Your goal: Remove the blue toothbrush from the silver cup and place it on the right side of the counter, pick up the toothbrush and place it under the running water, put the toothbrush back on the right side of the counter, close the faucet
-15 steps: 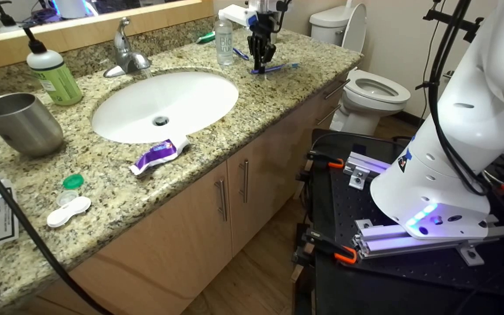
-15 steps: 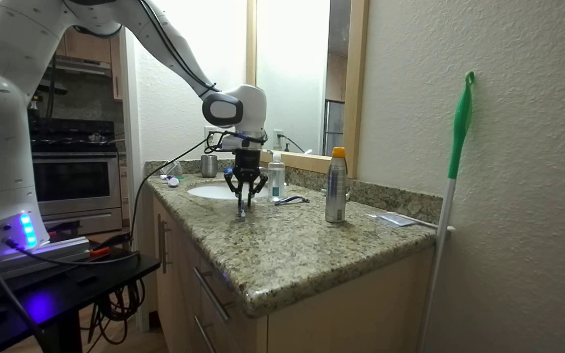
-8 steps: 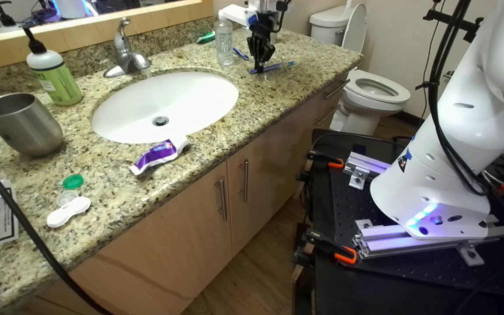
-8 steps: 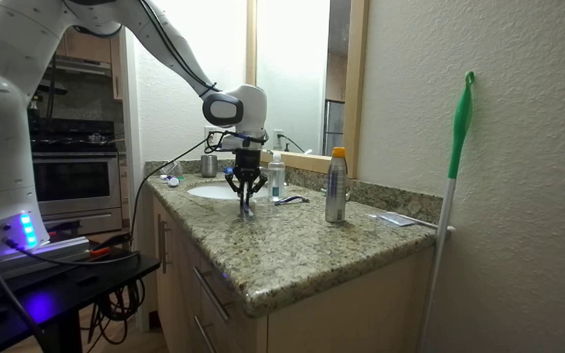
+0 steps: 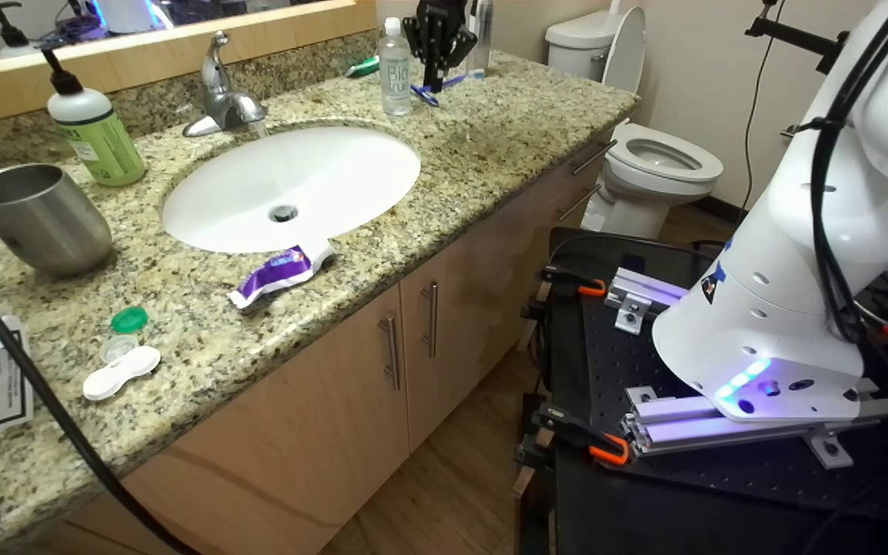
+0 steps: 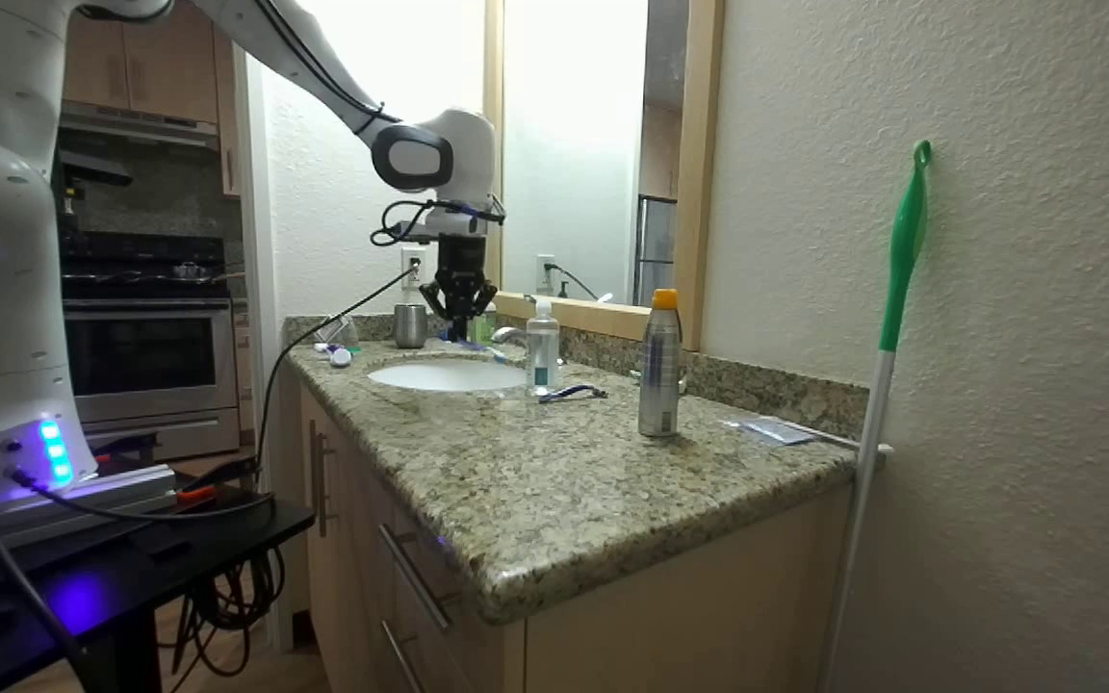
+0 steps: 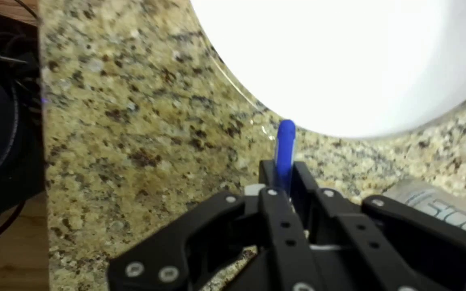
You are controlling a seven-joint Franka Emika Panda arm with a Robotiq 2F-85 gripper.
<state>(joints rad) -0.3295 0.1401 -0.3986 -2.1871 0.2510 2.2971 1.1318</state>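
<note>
One blue toothbrush (image 7: 284,145) gripped in the claw (image 7: 284,173), over the counter (image 7: 136,101).
Sink rim (image 7: 275,106) shows past its tip; wide room toward the front edge (image 7: 46,161); height unclear.

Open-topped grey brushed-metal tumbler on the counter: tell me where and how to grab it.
Pinch the rim of the grey brushed-metal tumbler, coming from straight above with one finger inside, I'd say: it stands upright, mouth open upward, wall seemingly thin. The black gripper should first lay down the slim blue toothbrush it holds.
</note>
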